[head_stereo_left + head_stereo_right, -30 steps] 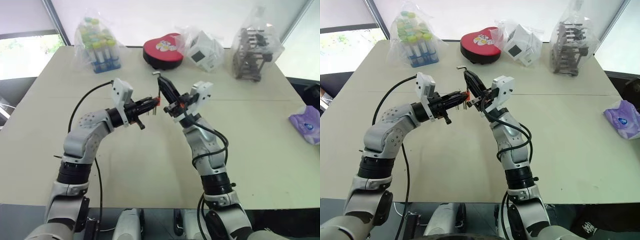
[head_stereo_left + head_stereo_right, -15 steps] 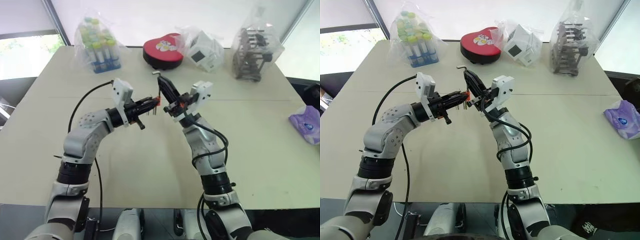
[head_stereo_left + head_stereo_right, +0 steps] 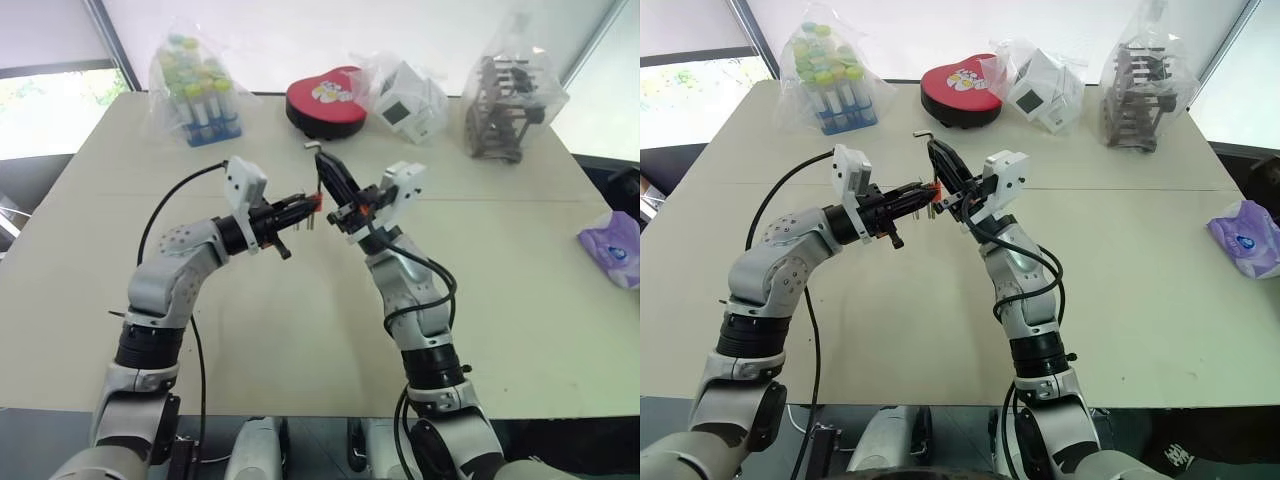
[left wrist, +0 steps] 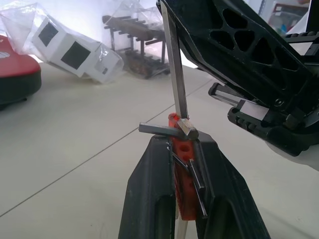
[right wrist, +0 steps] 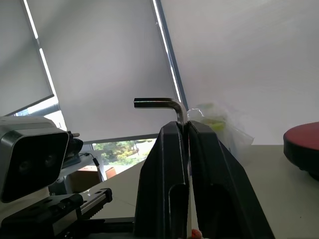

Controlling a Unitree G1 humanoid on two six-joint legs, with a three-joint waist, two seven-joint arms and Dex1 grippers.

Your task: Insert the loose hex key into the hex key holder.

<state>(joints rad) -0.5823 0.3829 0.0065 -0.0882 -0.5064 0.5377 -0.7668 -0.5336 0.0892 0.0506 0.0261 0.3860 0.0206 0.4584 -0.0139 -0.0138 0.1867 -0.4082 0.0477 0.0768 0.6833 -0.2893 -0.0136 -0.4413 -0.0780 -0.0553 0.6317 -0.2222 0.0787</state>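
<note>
the loose hex key point(image 4: 175, 74) stands upright, its long end touching the top of the hex key holder point(image 4: 183, 172), so it can slide in. my right tool point(image 3: 331, 177) clenches it from the side; my left tool point(image 3: 303, 208) clenches the holder above the tabletop point(image 3: 300, 320).

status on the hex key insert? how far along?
Done: both parts are picked up. The left claw is shut on the holder, and the right claw is shut on the key, both held above the table. In hand: alignment; the key's straight end sits right at the top of the holder, by an open hole, not visibly inside. Left: seat the key in the hole and let go.
</note>
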